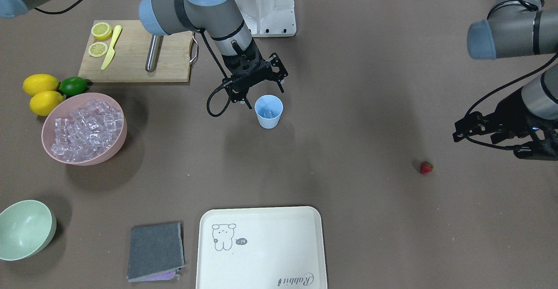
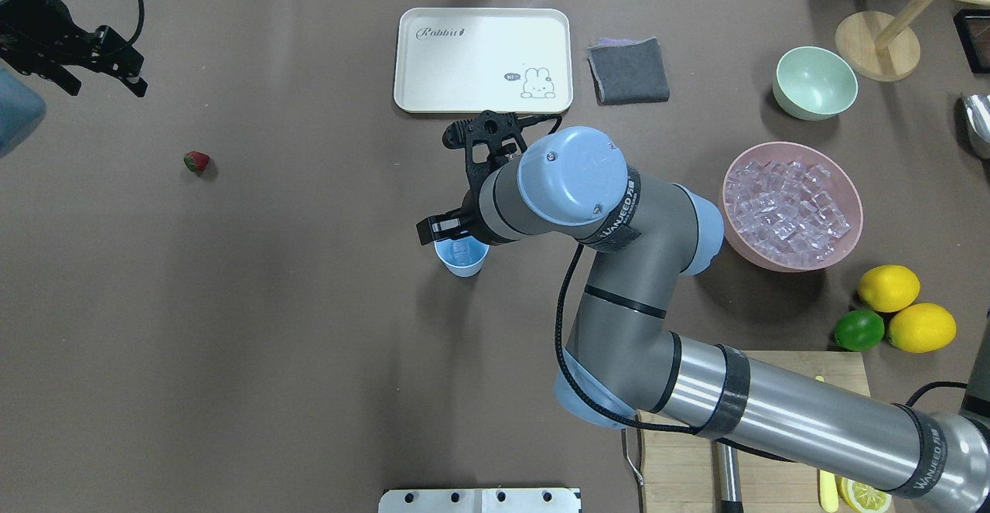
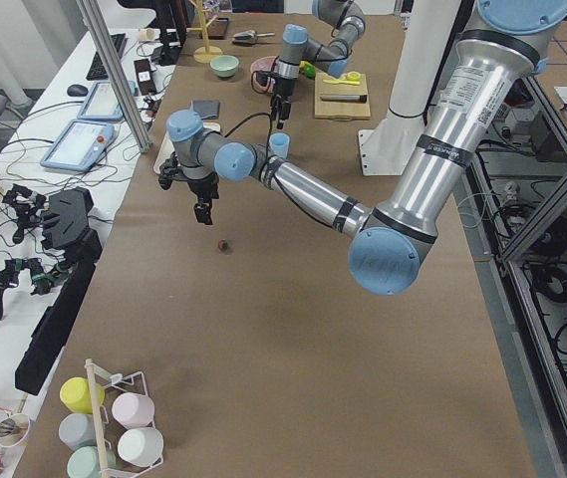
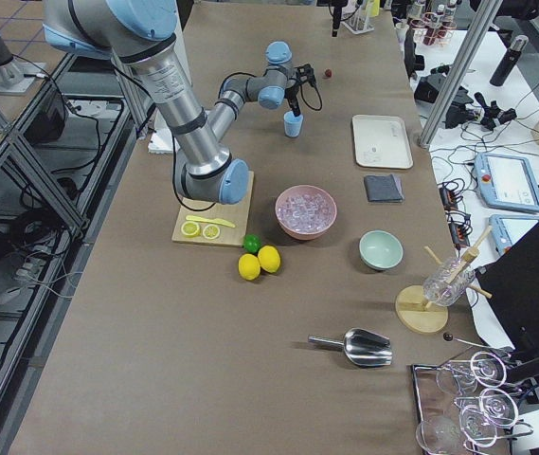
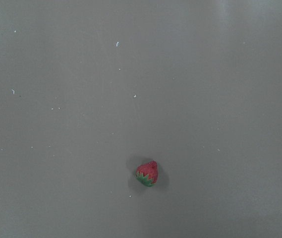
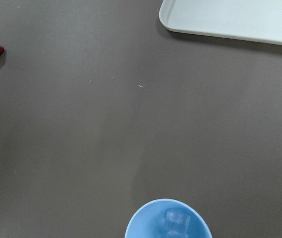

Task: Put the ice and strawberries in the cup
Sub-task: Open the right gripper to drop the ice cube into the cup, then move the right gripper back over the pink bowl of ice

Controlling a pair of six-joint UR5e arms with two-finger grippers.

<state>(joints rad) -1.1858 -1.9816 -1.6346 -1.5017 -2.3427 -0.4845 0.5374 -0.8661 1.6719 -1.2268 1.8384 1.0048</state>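
the right gripper (image 1: pixel 265 96) hangs just above the light-blue cup (image 1: pixel 269 117), its two fingers spread apart with nothing between them. the cup stands upright on the brown table (image 2: pixel 309 304), and one ice cube (image 6: pixel 178 221) lies at its bottom.

in the overhead view, reading out from the cup, the cream rabbit tray (image 2: pixel 464 64) lies at 12 o'clock, well apart. the pink bowl (image 2: pixel 781 262) sits at 3 o'clock and is filled with ice cubes (image 2: pixel 789 207). the strawberry (image 2: pixel 196 162) lies between 9 and 10 o'clock, well apart, alone on bare table.

the left gripper (image 2: pixel 106 80) hovers above the table toward that view's 10 o'clock corner, fingers spread and empty. the strawberry lies near it, between 4 and 5 o'clock, untouched. in the left wrist view the berry rests on its side, green top toward 7 o'clock.

farther out in the overhead view, a grey cloth (image 2: pixel 628 70) lies just beside the tray at its 3 o'clock. a pale green bowl (image 2: pixel 816 80) stands at 12 o'clock from the pink bowl. two lemons (image 2: pixel 888 287) and a lime (image 2: pixel 858 330) cluster between 4 and 5 o'clock from it.
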